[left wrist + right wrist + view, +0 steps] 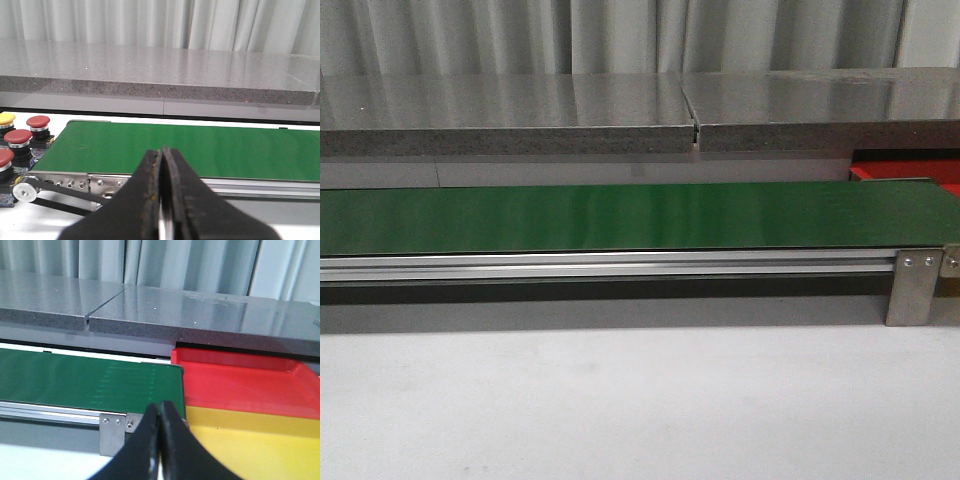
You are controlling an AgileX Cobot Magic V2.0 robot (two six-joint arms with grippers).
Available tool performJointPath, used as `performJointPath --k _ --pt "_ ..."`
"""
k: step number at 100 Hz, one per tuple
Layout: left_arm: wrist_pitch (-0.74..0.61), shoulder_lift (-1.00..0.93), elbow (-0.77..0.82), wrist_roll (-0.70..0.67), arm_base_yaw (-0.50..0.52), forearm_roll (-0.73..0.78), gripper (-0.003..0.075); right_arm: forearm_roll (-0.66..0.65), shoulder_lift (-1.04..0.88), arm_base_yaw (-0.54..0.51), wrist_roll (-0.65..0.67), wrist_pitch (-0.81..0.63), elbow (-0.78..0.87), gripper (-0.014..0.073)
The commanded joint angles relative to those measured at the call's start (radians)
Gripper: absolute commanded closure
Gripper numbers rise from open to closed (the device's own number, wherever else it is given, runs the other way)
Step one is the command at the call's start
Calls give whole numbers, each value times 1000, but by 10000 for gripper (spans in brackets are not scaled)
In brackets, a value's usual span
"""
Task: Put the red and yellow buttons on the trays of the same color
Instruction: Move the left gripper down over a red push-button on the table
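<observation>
In the left wrist view, three red buttons (18,137) and one yellow button (6,119) stand upright on dark bodies beside the end of the green belt (190,150). My left gripper (162,152) is shut and empty, on the near side of the belt. In the right wrist view, a red tray (240,382) and a yellow tray (255,445) lie side by side at the belt's other end. My right gripper (160,407) is shut and empty, near the belt's corner and the yellow tray. The front view shows a corner of the red tray (910,175) but no gripper.
The long green belt (620,215) runs across the front view on an aluminium frame (610,265) with a metal bracket (915,288). A grey stone ledge (620,125) and a curtain stand behind it. White tabletop (620,400) lies in front.
</observation>
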Motion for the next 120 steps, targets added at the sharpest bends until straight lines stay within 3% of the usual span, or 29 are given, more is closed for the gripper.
performJointPath --k 1,57,82,109,120 --pt "-74 -38 31 -8 3 0 739 -12 -15 3 -4 -76 -9 662" --pt "-123 -33 -7 -8 3 0 739 -12 -15 3 -4 -76 -9 662" --pt "42 125 -189 -8 3 0 739 -12 -15 3 -4 -76 -9 662" --pt "367 483 -495 -8 3 0 739 -12 -15 3 -4 -76 -9 662" --pt "437 609 -576 -8 3 0 739 -12 -15 3 -4 -76 -9 662"
